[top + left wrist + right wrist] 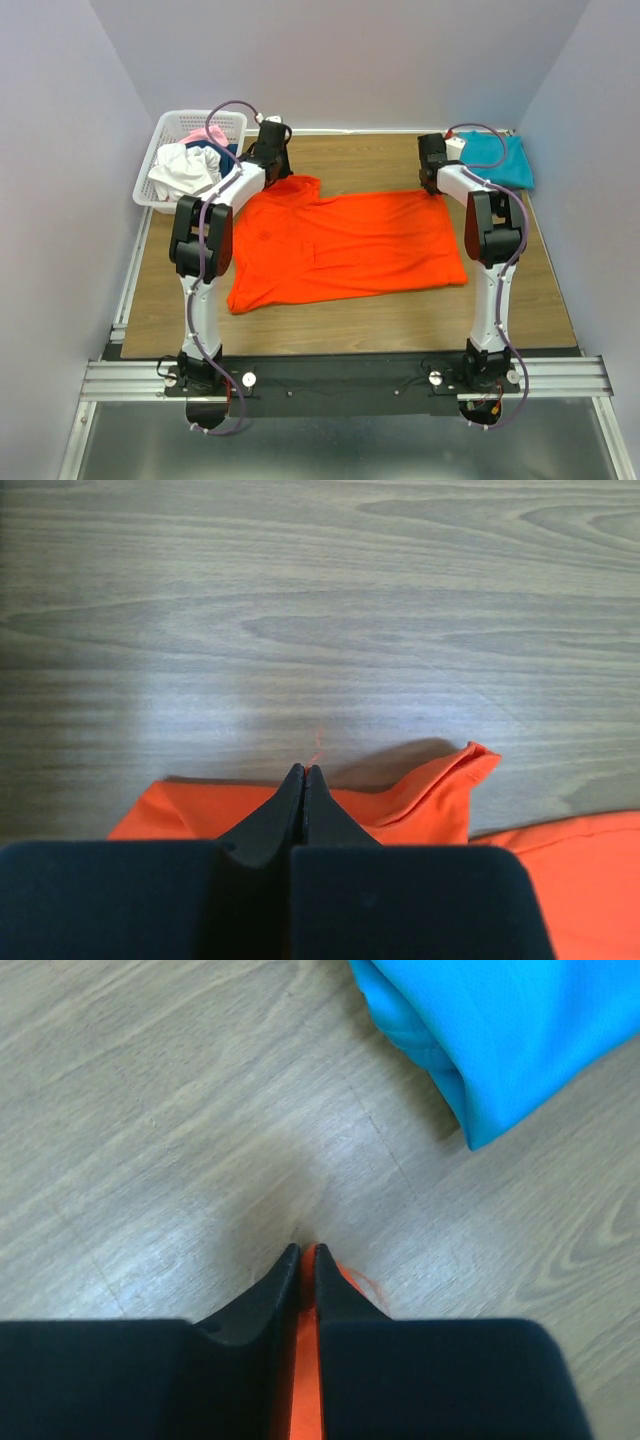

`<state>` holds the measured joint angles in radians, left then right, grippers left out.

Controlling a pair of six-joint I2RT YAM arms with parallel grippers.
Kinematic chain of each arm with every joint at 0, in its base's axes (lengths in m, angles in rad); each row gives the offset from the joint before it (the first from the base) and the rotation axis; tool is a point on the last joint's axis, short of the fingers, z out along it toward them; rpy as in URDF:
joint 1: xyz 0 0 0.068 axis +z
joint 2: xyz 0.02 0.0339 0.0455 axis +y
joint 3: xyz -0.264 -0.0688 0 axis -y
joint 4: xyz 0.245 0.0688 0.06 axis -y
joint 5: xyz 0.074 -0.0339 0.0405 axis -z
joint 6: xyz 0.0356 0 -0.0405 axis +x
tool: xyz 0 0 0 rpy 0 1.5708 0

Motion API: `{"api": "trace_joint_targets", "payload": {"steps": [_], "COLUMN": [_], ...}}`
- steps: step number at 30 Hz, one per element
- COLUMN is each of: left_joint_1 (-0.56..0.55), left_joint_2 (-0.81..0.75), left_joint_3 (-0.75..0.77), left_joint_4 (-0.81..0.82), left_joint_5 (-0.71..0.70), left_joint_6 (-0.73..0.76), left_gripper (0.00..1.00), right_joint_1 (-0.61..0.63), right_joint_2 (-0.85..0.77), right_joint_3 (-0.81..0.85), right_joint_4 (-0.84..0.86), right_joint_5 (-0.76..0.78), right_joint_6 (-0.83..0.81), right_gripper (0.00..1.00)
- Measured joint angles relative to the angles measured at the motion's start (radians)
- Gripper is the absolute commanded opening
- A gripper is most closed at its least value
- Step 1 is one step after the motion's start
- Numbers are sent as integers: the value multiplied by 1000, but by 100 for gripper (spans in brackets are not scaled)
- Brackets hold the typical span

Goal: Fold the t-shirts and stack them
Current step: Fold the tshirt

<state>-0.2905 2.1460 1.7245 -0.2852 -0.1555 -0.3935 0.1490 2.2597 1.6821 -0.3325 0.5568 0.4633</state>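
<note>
A bright orange-red t-shirt [340, 245] lies spread on the wooden table. My left gripper [283, 172] is shut on its far left edge; in the left wrist view the closed tips [303, 772] pinch the orange fabric [420, 805], with a loose thread at the tips. My right gripper [432, 183] is shut on the shirt's far right corner; orange cloth [307, 1360] shows between its jaws [304, 1252]. A folded teal-blue t-shirt [497, 158] lies at the back right, also in the right wrist view [510, 1030].
A white basket [160, 150] at the back left holds white [185, 170], pink [205, 133] and dark shirts. Grey walls close in the table on the left, back and right. The arm bases stand on a black rail [340, 375] at the near edge.
</note>
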Motion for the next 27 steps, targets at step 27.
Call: {"api": "trace_joint_targets", "payload": {"steps": [27], "left_joint_1": [-43], "left_joint_2": [-521], "left_joint_3": [-609], "left_joint_4": [157], "left_joint_5": [6], "left_joint_6": [-101], "left_gripper": [0], "right_joint_1": [0], "right_joint_2": [-252], "right_joint_3": [-227], "right_joint_4": [-5], "right_joint_5": [-39], "right_joint_6": [3], "right_gripper": [1]}}
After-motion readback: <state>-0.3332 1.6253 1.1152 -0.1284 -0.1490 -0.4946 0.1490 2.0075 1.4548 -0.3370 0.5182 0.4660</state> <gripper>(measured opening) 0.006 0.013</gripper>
